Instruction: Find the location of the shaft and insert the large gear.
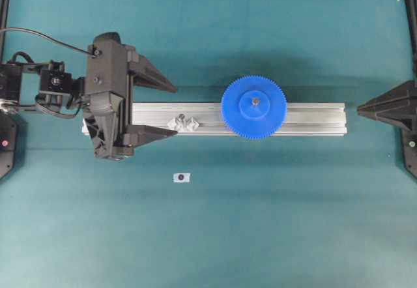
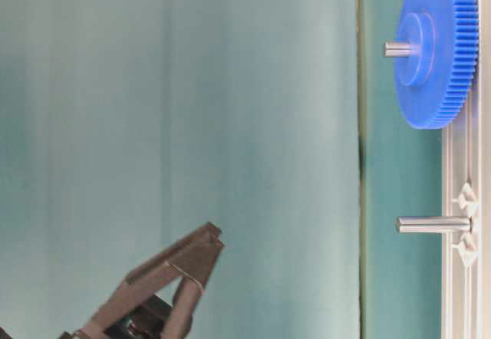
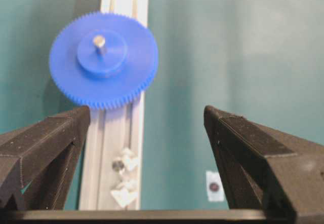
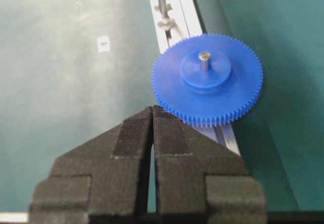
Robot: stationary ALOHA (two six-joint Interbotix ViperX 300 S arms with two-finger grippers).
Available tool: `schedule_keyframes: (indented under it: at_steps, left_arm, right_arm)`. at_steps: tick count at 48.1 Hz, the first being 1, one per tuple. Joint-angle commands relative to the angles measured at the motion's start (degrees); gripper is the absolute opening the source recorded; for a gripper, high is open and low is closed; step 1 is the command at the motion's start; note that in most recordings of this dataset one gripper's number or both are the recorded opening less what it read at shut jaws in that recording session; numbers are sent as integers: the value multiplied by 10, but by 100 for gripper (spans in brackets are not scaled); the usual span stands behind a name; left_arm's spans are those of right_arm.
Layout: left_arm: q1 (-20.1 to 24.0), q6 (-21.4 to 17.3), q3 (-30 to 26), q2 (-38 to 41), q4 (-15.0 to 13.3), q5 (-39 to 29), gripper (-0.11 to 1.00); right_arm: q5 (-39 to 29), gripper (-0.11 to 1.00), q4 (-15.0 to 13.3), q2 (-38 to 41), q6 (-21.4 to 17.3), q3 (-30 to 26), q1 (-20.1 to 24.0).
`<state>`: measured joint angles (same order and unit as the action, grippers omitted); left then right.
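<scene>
Sitting on the shaft (image 3: 99, 42), well ahead of the wide-open, empty left gripper (image 3: 147, 127), the large gear (image 3: 104, 60) lies flat on the aluminium rail (image 1: 313, 119). Just beyond the gear, the right gripper (image 4: 152, 113) is closed on nothing.

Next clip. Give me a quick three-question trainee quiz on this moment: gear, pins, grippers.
1. True or false: the large gear sits on a shaft with the pin poking through its hub.
2. What stands on the rail between the gear and the left gripper? A) a second gear B) a bare pin C) a screwdriver
3. Fill in: the right gripper is ____.

Key: 1 true; 2 B; 3 shut.
</scene>
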<state>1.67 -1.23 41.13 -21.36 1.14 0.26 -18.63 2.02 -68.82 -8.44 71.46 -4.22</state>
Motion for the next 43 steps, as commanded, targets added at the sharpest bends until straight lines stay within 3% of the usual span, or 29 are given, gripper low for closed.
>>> schedule_keyframes:
  at_steps: [1,43]
  left_arm:
    - [4,0,-5,-11,1,6,91]
    - [4,18,2,-25,1,10,91]
  right_arm:
    - [5,3,-1,4,-5,-6,-1]
    - [33,3,-1,4,-5,3,-1]
